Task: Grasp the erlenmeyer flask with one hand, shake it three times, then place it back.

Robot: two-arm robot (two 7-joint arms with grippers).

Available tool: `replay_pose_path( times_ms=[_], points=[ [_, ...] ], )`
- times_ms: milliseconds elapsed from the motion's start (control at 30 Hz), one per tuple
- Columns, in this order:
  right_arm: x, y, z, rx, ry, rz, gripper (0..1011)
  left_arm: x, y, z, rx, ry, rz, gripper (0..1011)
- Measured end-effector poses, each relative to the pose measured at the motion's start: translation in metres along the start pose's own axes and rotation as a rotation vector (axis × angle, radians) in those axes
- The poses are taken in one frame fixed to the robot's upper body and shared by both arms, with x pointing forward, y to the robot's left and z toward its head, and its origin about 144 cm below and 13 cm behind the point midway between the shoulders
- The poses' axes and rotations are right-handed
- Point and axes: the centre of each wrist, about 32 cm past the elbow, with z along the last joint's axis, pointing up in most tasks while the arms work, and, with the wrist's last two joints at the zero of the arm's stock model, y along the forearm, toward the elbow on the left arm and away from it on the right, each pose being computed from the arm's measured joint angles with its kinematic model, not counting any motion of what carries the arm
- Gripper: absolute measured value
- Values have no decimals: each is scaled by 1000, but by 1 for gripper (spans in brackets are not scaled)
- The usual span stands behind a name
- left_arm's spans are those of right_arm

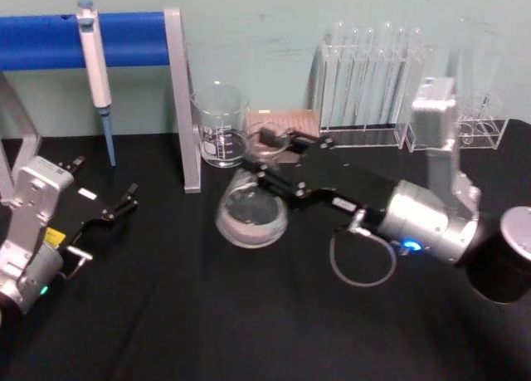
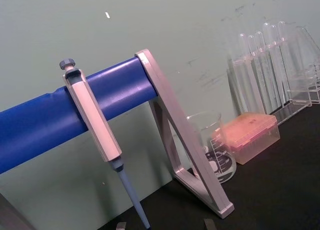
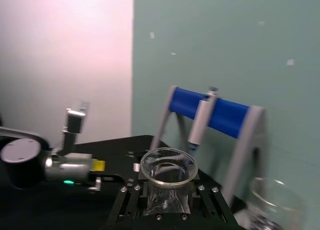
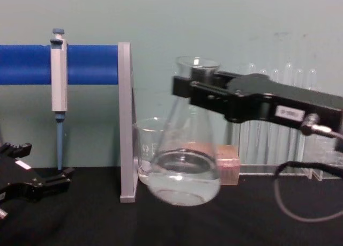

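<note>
Right hand (image 3: 165,202), nearest the wrist lens, is pinched on the neck of the flask (image 3: 168,166), one black jaw on each side just under the flared rim. In the chest view this hand (image 4: 194,91) comes in from the right at mid height, with the flask (image 4: 185,165) hanging below it. The flask's neck leans slightly to the right over its wide base. From the head view the right hand (image 1: 267,169) sits mid-desk and the flask (image 1: 249,217) is just in front of the foot of the grey stand (image 1: 184,107). The base looks to be well above the black desk (image 1: 207,315).

Directly behind the flask stands a short beaker (image 1: 220,124), close but apart from it. A pink box (image 2: 247,137) lies beside the beaker, with a rack of test tubes (image 1: 369,74) at the back right. A pipette (image 1: 95,65) hangs from the stand's blue bar (image 1: 46,39) on the left.

Left hand (image 1: 116,207) is parked low at the near left, fingers spread and empty, well apart from the flask.

Assessment of progress:
- The grasp is complete and appears secure.
- The tilt suggests the shaking stage is in hand, but how many shakes are done cannot be read from this moment.
- Any remaining shakes, setting the flask upright on the desk and releasing it are outstanding.
- The beaker's closeness is the main hazard during swings.
</note>
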Motion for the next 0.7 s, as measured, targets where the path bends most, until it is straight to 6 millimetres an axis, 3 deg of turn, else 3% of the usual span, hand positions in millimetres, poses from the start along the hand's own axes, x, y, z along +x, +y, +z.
replay_pose_path(
  times_ms=[167, 533, 700],
  points=[
    [5, -21, 3, -5, -15, -86, 449, 0, 0, 0, 0, 0, 0, 1001],
    [13, -88, 11, -22, -56, -355, 449, 0, 0, 0, 0, 0, 0, 1001],
    [12, -104, 13, -23, -62, -418, 449, 0, 0, 0, 0, 0, 0, 1001]
  ],
)
